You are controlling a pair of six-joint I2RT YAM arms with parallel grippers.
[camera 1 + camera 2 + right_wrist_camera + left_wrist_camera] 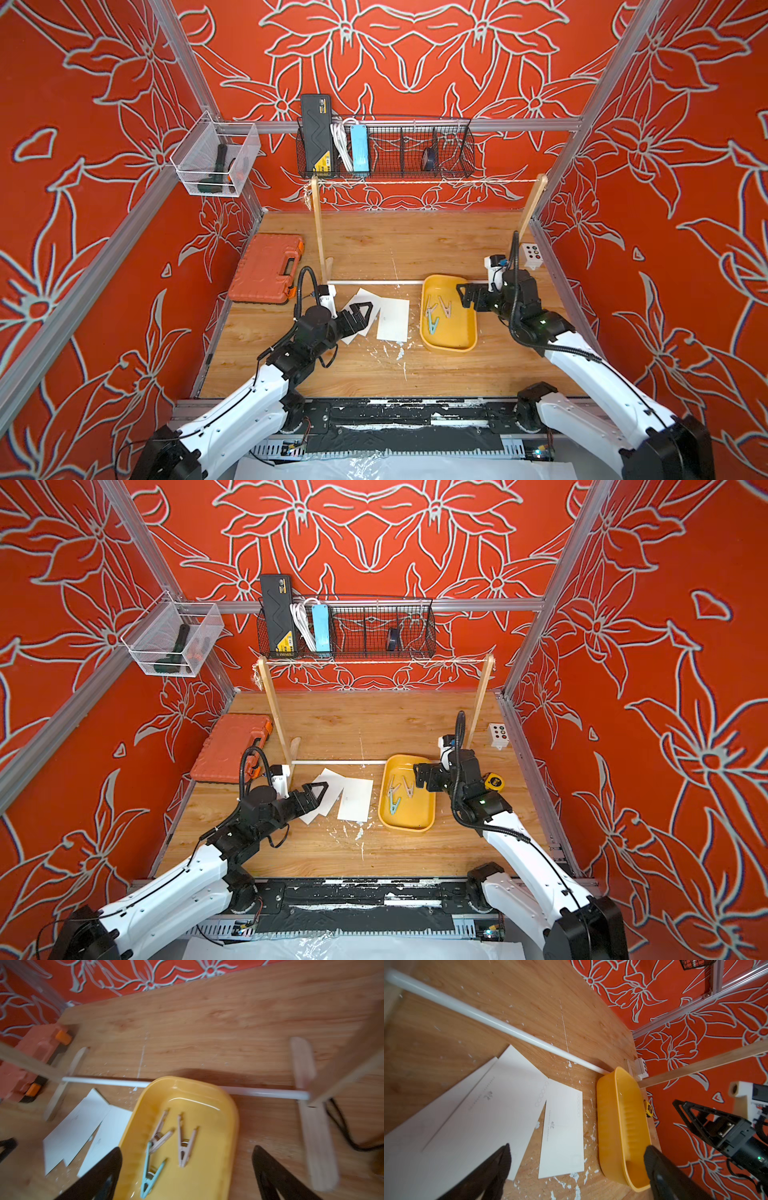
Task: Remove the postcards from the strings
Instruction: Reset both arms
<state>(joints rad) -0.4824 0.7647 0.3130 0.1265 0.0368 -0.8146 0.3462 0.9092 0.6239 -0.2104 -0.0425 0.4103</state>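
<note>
Low over the table (pixel 374 249), the left gripper (pixel 368 309) leans across the flat postcards (pixel 394 320), jaws wide apart. The right gripper (pixel 462 294) hangs over the edge of the yellow tray (pixel 457 334), jaws wide too. Open room lies under the string (pixel 424 181).

3 white postcards (pixel 500 1105) flat on the table (pixel 529 1001), yellow tray (pixel 609 1126) just beside them

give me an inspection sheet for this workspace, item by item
surface: wooden tabletop, flecked white.
job's things: three postcards flat on the tabletop, partly overlapping; string bare.
clutter: yellow tray with three clothespins; orange tool case; tape measure; button box.
grippers: left gripper open above the postcards; right gripper open above the tray; both empty.
cables: black hose arching over each wrist.
surroundings: red floral walls; wire basket; mesh bin.
</note>
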